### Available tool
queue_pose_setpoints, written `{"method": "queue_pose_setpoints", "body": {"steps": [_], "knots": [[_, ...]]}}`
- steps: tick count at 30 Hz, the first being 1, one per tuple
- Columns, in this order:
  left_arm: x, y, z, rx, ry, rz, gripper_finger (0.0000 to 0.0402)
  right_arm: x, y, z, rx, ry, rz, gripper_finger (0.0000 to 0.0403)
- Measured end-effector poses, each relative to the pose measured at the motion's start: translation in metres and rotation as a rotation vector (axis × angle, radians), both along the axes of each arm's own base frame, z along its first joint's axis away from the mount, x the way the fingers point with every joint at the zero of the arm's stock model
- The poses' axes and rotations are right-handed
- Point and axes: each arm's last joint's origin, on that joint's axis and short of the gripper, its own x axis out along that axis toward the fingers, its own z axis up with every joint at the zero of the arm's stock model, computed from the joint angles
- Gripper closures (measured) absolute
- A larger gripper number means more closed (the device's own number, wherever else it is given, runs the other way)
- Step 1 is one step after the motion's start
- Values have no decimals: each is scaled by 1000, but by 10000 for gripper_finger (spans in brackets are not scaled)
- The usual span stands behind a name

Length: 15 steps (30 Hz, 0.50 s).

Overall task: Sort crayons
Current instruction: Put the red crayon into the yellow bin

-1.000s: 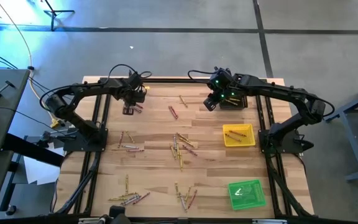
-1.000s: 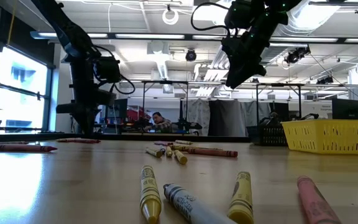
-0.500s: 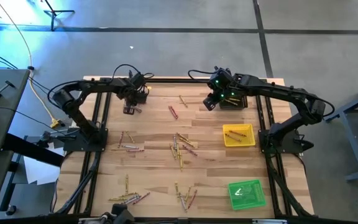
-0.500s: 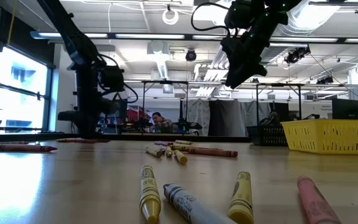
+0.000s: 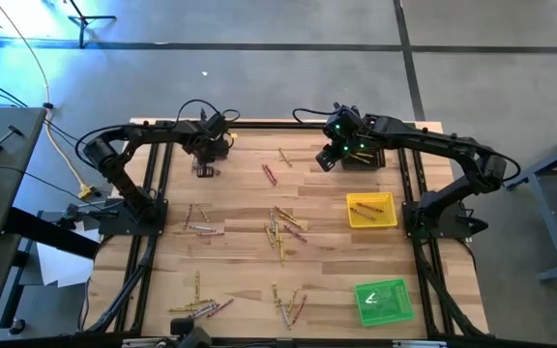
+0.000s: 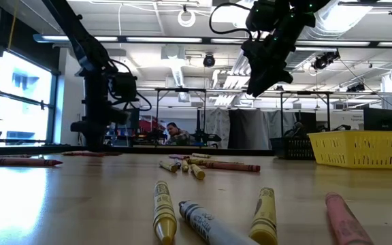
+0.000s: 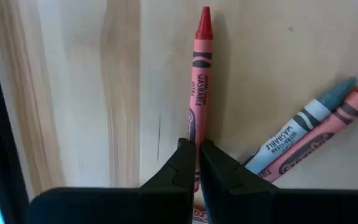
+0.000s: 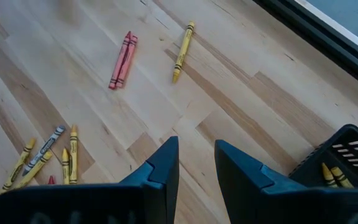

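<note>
Crayons near the front edge: loose clusters lie on the worktop (image 5: 240, 203), a yellow one (image 6: 162, 211), a grey one (image 6: 206, 223) and a pink one (image 6: 346, 219) closest in the low view, all unsorted.
Crayons mid-worktop: a scattered group (image 5: 280, 227) in the centre and another (image 5: 201, 224) toward the left side, none in a tray.
Trays: the green tray (image 5: 384, 301) sits at the near right, the yellow tray (image 5: 371, 210) beyond it with a few yellow sticks inside, the black tray (image 8: 347, 155) at the far right with yellow crayons showing in it.
Left hand: the left hand (image 7: 197, 163) is down at the far left of the worktop, fingers closed together at the lower part of a red crayon (image 7: 200, 81) that lies flat; a blue crayon (image 7: 303, 121) and another red one (image 7: 328, 134) lie just beside it, touching each other.
Right hand: the right hand (image 8: 196, 163) hangs above the far right of the worktop, close to the black tray, fingers apart and holding nothing.
Step in hand: grasping, I judge; the red crayon is not yet gripped or lifted.
Next move calls for: a grip on the red crayon, a straight lift clear of the two neighbouring crayons, then a carry across to whichever tray takes red. Which tray that is cannot be told from here.
Risk: the fingers sit near one end, so the crayon may tilt as it rises.
</note>
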Motion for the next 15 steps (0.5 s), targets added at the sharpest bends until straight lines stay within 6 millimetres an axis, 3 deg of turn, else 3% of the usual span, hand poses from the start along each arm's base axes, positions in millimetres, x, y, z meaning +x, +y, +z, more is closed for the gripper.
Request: {"method": "queue_pose_setpoints", "body": {"steps": [6,9,15], "knots": [[7,7,16,13,-61,103,401,-4,1,5,14,-21,-36,314],[17,15,36,69,-166,131,401,-11,1,14,9,-48,-56,314],[32,14,70,-8,-422,252,401,-28,10,39,-15,-147,-85,314]]}}
